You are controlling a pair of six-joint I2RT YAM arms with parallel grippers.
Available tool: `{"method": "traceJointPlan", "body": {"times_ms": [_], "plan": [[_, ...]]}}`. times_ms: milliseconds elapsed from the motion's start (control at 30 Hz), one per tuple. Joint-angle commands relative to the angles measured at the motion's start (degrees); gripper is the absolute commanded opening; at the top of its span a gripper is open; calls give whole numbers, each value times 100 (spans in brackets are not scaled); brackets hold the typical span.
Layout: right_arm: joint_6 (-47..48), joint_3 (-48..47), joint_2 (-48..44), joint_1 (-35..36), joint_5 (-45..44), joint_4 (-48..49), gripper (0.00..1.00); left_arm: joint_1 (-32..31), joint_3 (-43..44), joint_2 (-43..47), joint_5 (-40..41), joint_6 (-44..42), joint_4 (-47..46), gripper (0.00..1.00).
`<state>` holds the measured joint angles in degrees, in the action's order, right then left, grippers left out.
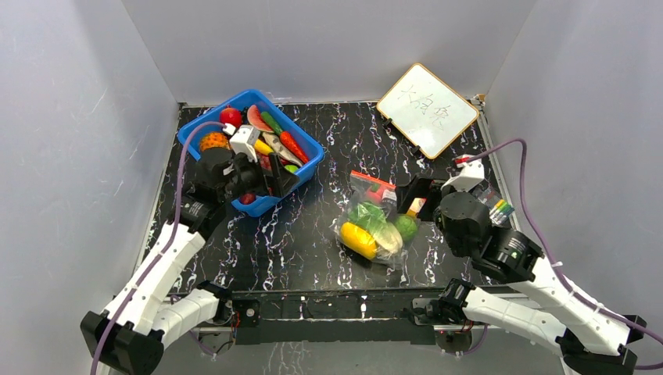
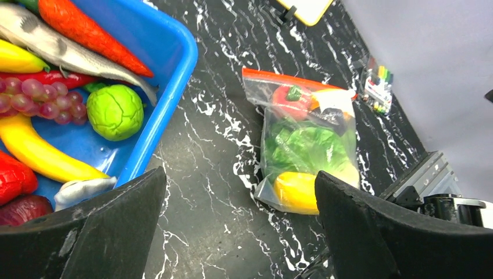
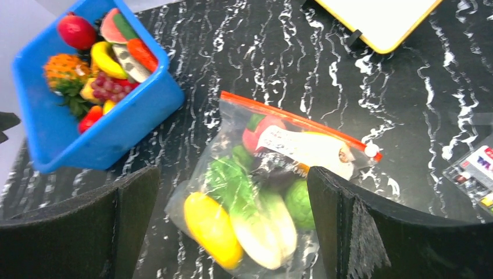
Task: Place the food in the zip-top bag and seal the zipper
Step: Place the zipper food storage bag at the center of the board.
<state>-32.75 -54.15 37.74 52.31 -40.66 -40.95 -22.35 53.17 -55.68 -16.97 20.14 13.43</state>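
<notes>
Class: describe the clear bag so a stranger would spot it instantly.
On the black marbled table, look right of the blue bin, nearer than the whiteboard. There lies the bag: see-through, food inside, with a red-orange strip along one edge.

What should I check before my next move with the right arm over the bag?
1. The food lies inside the zip-top bag: ok.
2. The zipper is shut end to end: cannot tell; its white slider sits at one end.
3. The right fingers are open and empty above the bag: ok.
4. The left fingers are open and empty, by the blue bin: ok.
5. The bag lies on the table, apart from the bin: ok.
</notes>
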Motion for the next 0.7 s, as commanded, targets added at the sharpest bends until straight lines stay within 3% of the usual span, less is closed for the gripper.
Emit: {"method": "traceJointPlan", "body": {"times_ms": [0, 667], "plan": [[-553, -524, -184, -29, 436, -233, 98, 11, 58, 551, -52, 87, -202, 98], [-745, -699, -577, -33, 755, -109, 98, 11, 119, 1031, 375, 608, -68, 98]]}}
